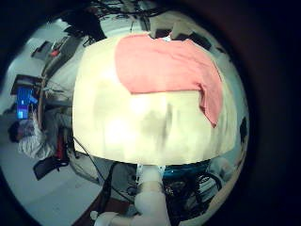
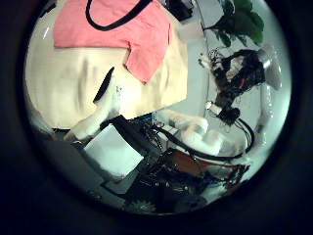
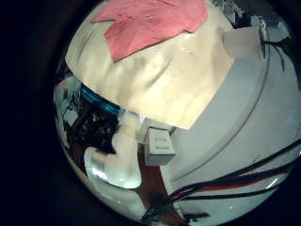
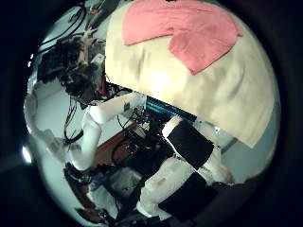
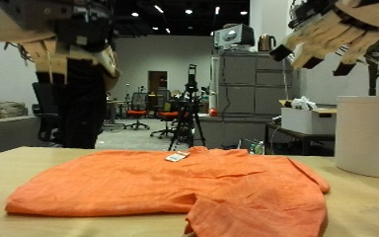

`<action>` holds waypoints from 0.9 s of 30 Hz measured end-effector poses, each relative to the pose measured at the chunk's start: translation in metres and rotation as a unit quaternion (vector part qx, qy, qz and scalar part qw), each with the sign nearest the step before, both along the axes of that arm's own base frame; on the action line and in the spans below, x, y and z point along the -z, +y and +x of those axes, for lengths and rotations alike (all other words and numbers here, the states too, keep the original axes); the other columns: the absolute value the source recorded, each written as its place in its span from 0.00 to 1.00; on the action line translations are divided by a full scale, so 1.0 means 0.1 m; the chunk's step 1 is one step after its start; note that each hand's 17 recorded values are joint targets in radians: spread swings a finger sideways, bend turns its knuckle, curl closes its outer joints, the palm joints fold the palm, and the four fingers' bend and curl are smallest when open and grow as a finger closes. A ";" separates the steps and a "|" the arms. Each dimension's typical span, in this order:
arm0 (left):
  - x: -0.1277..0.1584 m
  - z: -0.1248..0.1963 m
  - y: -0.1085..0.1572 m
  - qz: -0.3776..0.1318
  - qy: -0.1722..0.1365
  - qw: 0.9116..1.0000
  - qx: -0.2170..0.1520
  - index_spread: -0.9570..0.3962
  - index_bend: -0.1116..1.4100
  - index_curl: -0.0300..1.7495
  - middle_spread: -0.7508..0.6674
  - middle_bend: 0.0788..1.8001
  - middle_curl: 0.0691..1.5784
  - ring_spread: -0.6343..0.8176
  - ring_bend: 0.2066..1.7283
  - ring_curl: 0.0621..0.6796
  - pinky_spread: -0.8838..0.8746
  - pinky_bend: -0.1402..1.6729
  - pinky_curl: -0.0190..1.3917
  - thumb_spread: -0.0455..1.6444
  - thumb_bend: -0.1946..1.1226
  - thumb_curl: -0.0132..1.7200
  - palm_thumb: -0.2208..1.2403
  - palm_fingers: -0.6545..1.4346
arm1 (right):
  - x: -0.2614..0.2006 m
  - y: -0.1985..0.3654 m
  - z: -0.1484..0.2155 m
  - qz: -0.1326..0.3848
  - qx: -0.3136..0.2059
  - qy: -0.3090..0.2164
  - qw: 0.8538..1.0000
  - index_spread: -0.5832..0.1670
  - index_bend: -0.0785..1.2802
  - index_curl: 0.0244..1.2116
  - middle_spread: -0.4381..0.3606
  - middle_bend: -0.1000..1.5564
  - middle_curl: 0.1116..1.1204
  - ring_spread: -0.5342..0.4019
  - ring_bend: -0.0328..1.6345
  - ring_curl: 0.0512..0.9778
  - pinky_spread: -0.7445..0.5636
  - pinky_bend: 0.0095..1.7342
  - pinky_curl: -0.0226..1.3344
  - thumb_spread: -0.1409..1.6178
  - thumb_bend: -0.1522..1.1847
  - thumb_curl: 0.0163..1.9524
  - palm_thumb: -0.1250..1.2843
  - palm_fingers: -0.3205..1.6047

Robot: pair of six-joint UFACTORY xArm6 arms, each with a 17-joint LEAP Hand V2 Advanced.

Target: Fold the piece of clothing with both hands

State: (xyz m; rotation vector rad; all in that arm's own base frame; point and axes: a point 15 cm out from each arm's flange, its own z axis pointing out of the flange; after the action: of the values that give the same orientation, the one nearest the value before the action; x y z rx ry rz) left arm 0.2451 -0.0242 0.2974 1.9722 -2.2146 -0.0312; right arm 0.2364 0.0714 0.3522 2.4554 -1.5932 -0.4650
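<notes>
An orange piece of clothing (image 5: 177, 188) lies spread flat on the tan table (image 5: 19, 163), with a small tag (image 5: 177, 156) at its far edge. My left hand (image 5: 65, 39) hangs high above one side of the garment, fingers relaxed and pointing down, holding nothing. My right hand (image 5: 335, 35) hovers high over the other side, its fingers spread and empty. Every palm view looks down from well above at the clothing (image 1: 169, 66) (image 2: 112, 29) (image 3: 155, 24) (image 4: 185, 33) lying on the table. Neither hand touches the cloth.
A tall white cylinder (image 5: 367, 133) stands on the table beside the garment, under the right hand. A white box (image 3: 160, 141) sits below the table edge. Bare table surface (image 1: 150, 127) stretches out beside the cloth.
</notes>
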 end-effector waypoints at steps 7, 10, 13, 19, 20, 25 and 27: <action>0.73 0.45 0.13 0.071 0.012 0.997 0.028 0.77 0.17 0.18 0.64 0.05 0.18 0.76 0.18 0.24 0.60 0.30 0.27 0.66 0.13 0.21 0.54 0.39 | -0.12 -0.07 -0.01 -0.006 0.000 -0.008 1.000 0.38 0.19 0.26 0.61 0.18 0.21 0.83 0.16 0.24 0.87 0.11 0.22 0.85 0.11 0.11 0.50 0.30; 0.81 0.67 0.29 0.096 -0.023 0.995 0.033 0.78 0.19 0.19 0.70 0.06 0.17 0.77 0.19 0.25 0.64 0.27 0.27 0.67 0.13 0.21 0.53 0.35 | -0.10 -0.12 -0.07 -0.016 -0.001 0.010 1.000 0.38 0.19 0.26 0.62 0.18 0.22 0.82 0.17 0.24 0.87 0.10 0.22 0.85 0.11 0.11 0.50 0.31; 0.78 0.82 0.44 0.112 -0.059 0.991 0.042 0.78 0.18 0.18 0.72 0.07 0.17 0.76 0.19 0.24 0.67 0.25 0.25 0.66 0.13 0.20 0.52 0.36 | -0.10 -0.14 -0.11 -0.021 -0.001 0.021 1.000 0.38 0.19 0.26 0.63 0.18 0.22 0.81 0.17 0.24 0.87 0.10 0.22 0.85 0.11 0.11 0.50 0.31; 0.76 0.83 0.89 0.125 -0.041 0.991 0.019 0.81 0.14 0.17 0.66 0.12 0.19 0.71 0.22 0.26 0.66 0.24 0.24 0.65 0.12 0.20 0.50 0.37 | -0.09 -0.17 -0.10 -0.023 0.003 0.022 0.999 0.38 0.19 0.26 0.63 0.18 0.22 0.82 0.17 0.23 0.86 0.10 0.22 0.85 0.11 0.11 0.51 0.31; 0.78 0.82 0.97 0.125 -0.033 0.991 0.014 0.84 0.14 0.16 0.64 0.16 0.21 0.67 0.24 0.28 0.66 0.23 0.24 0.65 0.12 0.19 0.48 0.39 | -0.09 -0.17 -0.10 -0.024 0.004 0.022 0.999 0.38 0.19 0.26 0.63 0.18 0.22 0.82 0.16 0.23 0.86 0.10 0.22 0.85 0.11 0.11 0.51 0.31; 1.01 0.76 1.18 0.122 0.006 0.993 0.001 0.91 0.14 0.14 0.52 0.35 0.28 0.57 0.14 0.23 0.66 0.21 0.23 0.64 0.13 0.19 0.47 0.38 | -0.04 -0.16 -0.04 -0.027 0.004 0.036 0.999 0.38 0.19 0.26 0.65 0.18 0.22 0.82 0.16 0.23 0.86 0.11 0.22 0.85 0.11 0.11 0.51 0.30; 1.09 0.75 1.19 0.121 0.012 0.993 0.000 0.92 0.09 0.12 0.40 0.65 0.36 0.63 0.05 0.16 0.67 0.17 0.22 0.64 0.13 0.19 0.46 0.43 | -0.02 -0.17 -0.02 -0.027 0.005 0.036 0.999 0.38 0.19 0.26 0.66 0.18 0.22 0.82 0.15 0.23 0.86 0.11 0.22 0.85 0.11 0.11 0.51 0.30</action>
State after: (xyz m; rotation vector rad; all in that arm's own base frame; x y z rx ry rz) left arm 0.3205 0.0944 0.1887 2.0773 -2.2904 -0.3371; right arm 0.2346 0.0549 0.3546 2.3656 -1.5691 -0.4998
